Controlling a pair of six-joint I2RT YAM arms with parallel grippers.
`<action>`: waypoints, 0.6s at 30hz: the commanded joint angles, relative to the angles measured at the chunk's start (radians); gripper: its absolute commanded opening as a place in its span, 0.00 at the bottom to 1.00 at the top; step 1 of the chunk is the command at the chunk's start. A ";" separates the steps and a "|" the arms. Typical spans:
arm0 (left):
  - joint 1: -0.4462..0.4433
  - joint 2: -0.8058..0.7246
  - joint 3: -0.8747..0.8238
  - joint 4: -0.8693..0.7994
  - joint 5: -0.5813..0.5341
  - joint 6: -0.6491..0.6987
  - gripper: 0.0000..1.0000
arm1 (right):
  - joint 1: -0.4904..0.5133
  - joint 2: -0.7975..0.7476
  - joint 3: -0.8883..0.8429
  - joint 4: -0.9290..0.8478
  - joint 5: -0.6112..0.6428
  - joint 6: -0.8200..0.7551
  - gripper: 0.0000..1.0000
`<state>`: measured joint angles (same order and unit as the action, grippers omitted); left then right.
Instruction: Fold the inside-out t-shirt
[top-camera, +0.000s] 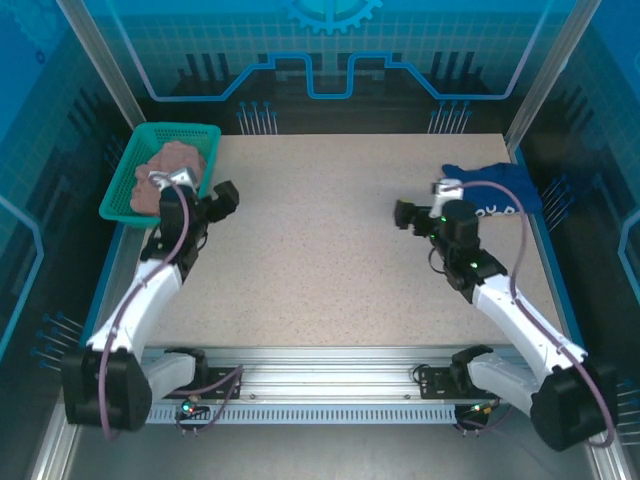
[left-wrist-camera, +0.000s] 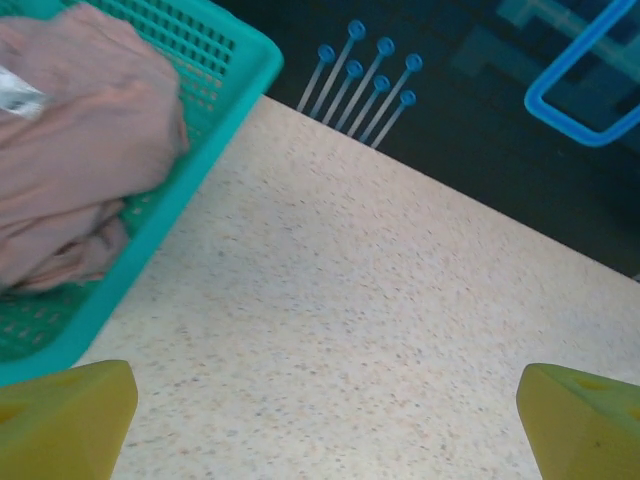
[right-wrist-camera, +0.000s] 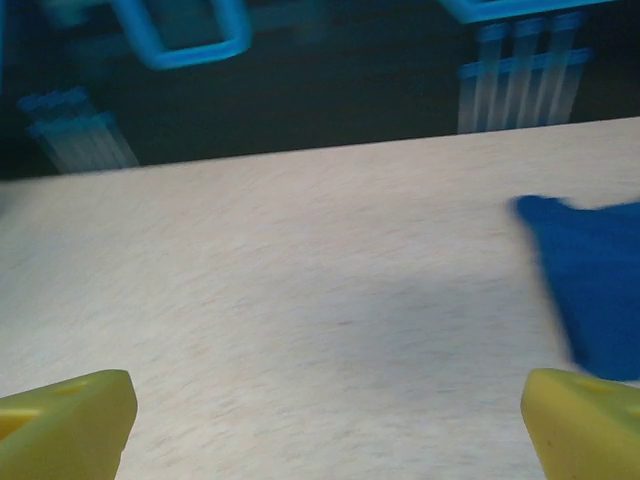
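Inside-out t-shirt (top-camera: 172, 165) showing dusty pink, small white tag on top. Basket (top-camera: 120, 190) at table's far left corner showing teal, grid of holes patterning walls. Table (top-camera: 330, 250) showing beige with fine dark speckle. Dark blue shirt (top-camera: 497, 188) at far right edge carrying white print. Fingers (left-wrist-camera: 65, 415) of left gripper (left-wrist-camera: 328, 400) and fingers (right-wrist-camera: 60, 425) of right gripper (right-wrist-camera: 328, 400) showing yellow. Left arm (top-camera: 150, 300) and right arm (top-camera: 520, 315) showing white with black joints.

Wearing white link shells (top-camera: 150, 297) over black joints (top-camera: 100, 385), trailing mauve cables (top-camera: 112, 340), ending in blunt yellow fingertips (left-wrist-camera: 62, 420).
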<state>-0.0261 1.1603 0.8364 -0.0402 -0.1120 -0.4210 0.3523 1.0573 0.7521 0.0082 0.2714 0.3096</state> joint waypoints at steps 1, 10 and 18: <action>0.007 0.093 0.135 -0.238 0.087 0.022 0.99 | 0.090 0.094 0.161 -0.254 0.010 -0.065 1.00; 0.252 0.362 0.370 -0.271 0.056 -0.019 0.99 | 0.089 0.249 0.277 -0.316 -0.040 0.002 1.00; 0.316 0.828 0.842 -0.559 -0.068 0.082 0.99 | 0.113 0.355 0.324 -0.314 -0.038 0.015 1.00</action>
<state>0.2913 1.9079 1.5902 -0.4316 -0.1272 -0.3935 0.4526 1.4067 1.0439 -0.2916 0.2447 0.3035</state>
